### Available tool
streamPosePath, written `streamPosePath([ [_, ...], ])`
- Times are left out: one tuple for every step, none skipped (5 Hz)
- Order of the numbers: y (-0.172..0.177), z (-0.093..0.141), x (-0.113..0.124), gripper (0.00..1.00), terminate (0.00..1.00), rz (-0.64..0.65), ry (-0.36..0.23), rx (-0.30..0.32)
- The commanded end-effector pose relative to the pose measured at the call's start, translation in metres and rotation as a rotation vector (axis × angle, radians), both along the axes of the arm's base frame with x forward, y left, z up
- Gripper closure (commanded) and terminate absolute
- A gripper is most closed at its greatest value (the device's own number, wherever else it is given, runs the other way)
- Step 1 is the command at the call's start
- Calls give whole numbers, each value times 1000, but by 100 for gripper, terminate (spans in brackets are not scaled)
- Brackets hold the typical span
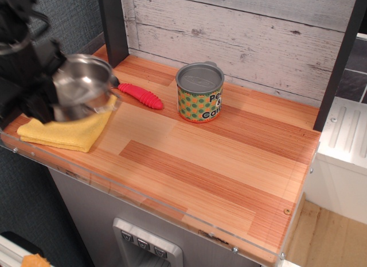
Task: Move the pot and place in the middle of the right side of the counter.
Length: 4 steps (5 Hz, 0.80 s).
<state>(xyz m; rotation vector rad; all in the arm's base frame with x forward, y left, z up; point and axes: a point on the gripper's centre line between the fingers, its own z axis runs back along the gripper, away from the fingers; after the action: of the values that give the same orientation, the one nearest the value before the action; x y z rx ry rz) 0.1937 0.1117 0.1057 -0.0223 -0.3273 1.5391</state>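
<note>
The shiny steel pot hangs in the air over the left end of the wooden counter, above the yellow cloth. It is blurred by motion. My black gripper is at the far left, shut on the pot's left rim. Its fingertips are hidden behind the pot and the arm body.
A lidded green-orange patterned can stands at the back middle. A spoon with a red handle lies left of it, its bowl hidden behind the pot. A dark post stands at the back left. A clear acrylic edge lines the front.
</note>
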Motion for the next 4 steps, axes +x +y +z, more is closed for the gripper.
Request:
streamPosePath([
  [-59, 1, -8, 100, 0, -322, -4, -17],
  [-94, -10, 3, 100, 0, -480, 39, 5],
  [-116, -21, 14, 100, 0, -572, 65, 8],
  [-127, -31, 25, 100, 0, -636, 85, 20],
])
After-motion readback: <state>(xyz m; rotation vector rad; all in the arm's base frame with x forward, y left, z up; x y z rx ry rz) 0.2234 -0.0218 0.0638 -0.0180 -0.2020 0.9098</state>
